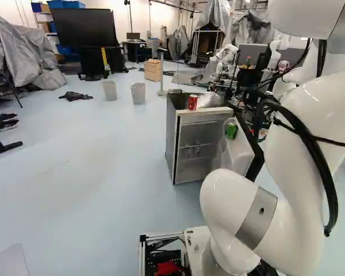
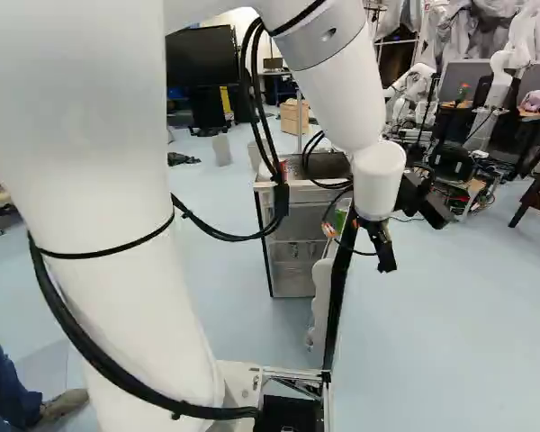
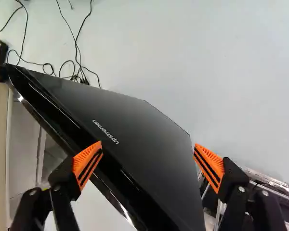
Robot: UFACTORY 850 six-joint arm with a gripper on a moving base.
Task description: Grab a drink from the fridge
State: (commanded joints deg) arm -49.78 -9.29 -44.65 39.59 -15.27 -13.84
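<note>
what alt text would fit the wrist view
The robot's open gripper, with orange pads, hovers over the black door of a fridge standing open; neither finger grips it. Thin black cables lie on the pale floor beyond.

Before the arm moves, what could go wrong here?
The open pincer is over the outer face of the fridge door, so reaching inward might push the door shut.

That could jolt the green can on the door's inner side loose.

The looping black cables might snag on the door.
</note>
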